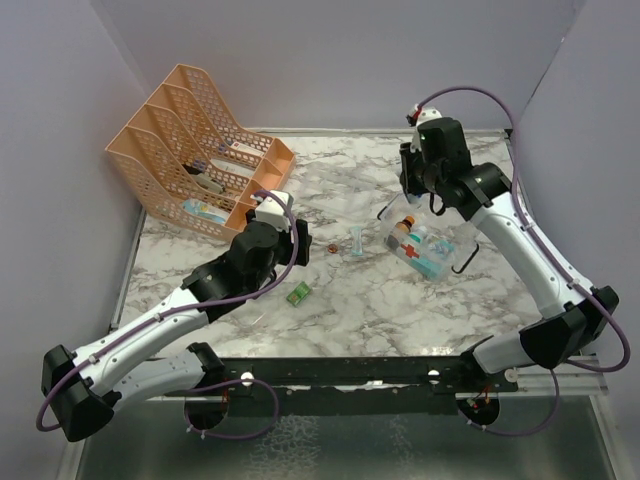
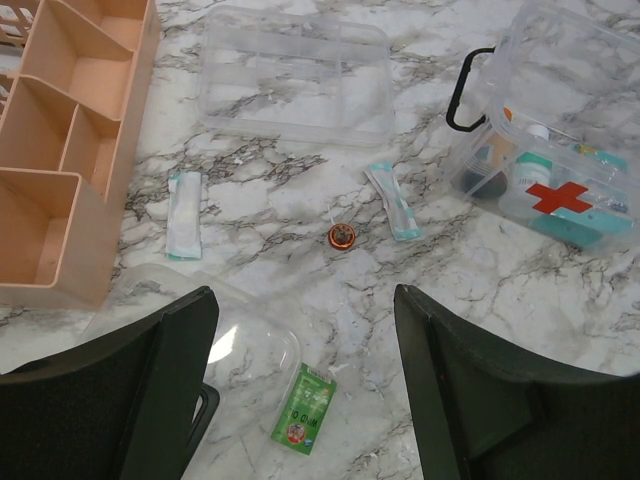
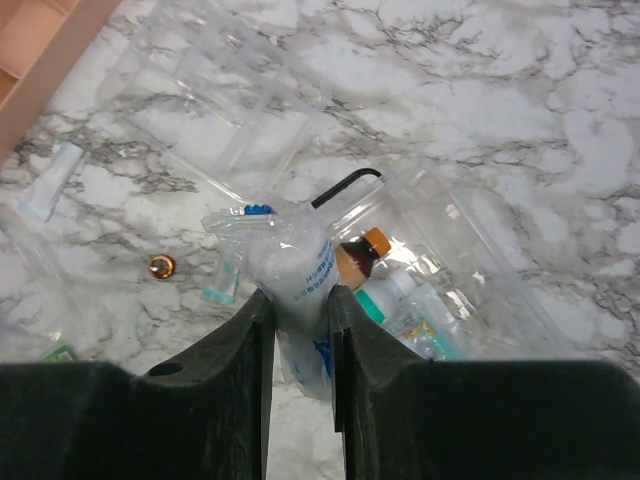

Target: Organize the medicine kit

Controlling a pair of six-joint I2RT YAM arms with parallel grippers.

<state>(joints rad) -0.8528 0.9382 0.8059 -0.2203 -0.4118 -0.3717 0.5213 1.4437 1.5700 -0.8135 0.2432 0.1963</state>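
Pouch (image 3: 295, 262) pinched in right pincer (image 3: 300, 300) near medicine kit (image 2: 558, 197); left pincer (image 2: 305, 300) hovers spread.

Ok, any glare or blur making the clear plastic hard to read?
Left wrist: sharp; a glare patch on the clear lid, clear tray nearly blends into the marble table. Right wrist: clear bag in the right end effector glints. Top external: evenly lit, sharp.

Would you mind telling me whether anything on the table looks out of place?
Yes. Several small items lie loose on the marble table outside the medicine kit: a green sachet, a small orange tin, a teal-ended packet and another. A clear tray also lies apart, near the peach rack.
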